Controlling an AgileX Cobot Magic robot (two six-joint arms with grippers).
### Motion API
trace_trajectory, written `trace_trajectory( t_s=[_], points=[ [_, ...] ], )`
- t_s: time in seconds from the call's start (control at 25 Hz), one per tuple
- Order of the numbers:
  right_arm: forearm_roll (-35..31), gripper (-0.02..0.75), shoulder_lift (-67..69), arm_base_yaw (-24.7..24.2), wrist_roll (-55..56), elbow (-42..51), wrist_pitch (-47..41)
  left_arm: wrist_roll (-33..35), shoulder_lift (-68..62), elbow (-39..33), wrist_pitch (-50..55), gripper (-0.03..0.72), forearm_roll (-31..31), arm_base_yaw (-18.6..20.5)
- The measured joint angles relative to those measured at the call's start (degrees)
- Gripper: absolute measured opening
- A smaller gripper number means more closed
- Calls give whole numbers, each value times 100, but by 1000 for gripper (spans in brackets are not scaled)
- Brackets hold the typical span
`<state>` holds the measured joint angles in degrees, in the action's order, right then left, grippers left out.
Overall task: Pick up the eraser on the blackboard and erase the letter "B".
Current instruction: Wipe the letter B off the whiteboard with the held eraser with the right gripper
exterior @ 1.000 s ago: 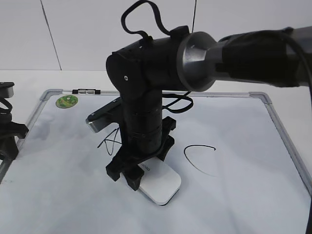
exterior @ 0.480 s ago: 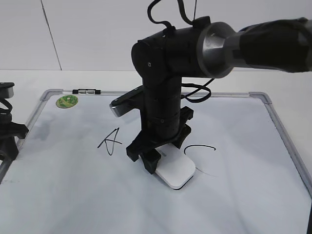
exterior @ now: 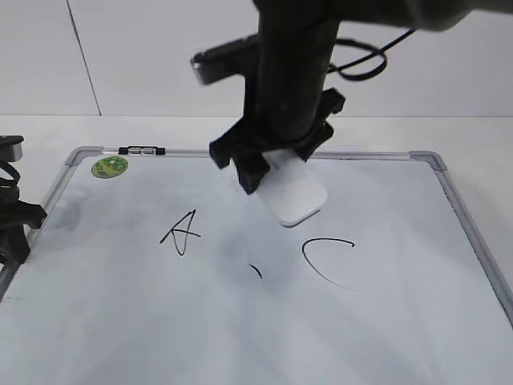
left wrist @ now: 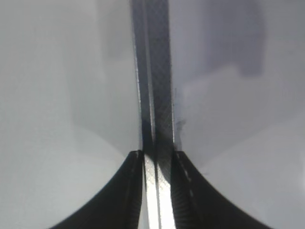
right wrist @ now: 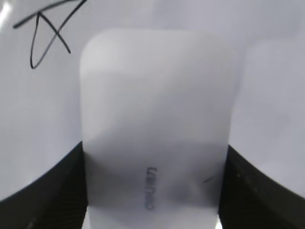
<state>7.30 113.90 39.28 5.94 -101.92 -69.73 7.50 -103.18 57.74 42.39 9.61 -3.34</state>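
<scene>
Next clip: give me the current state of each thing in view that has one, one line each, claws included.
eraser: held off the board, tilted, in the right claw
right claw: shut on the eraser
left claw: shut on the board's frame edge
blackboard: flat on the table
letter "B": nearly erased, one small black stroke left
letter "A": intact
letter "C": intact

The blackboard (exterior: 417, 321) bears a hand-drawn "A" (exterior: 182, 231) and "C" (exterior: 327, 260). The eraser (right wrist: 157, 129) carries small grey print, too blurred to read.
</scene>
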Motion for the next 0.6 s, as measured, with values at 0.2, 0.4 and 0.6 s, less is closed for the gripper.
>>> trace_trajectory(
  t_s=[0.2, 0.4, 0.6],
  points=[
    [214, 535, -466, -221, 969, -16, -78, 0, 0, 0, 0, 147, -22, 0],
    [10, 535, -591, -433, 987, -16, -87, 0, 0, 0, 0, 147, -22, 0],
    [-653, 535, -264, -433, 363, -16, -91, 0, 0, 0, 0, 147, -22, 0]
  ],
)
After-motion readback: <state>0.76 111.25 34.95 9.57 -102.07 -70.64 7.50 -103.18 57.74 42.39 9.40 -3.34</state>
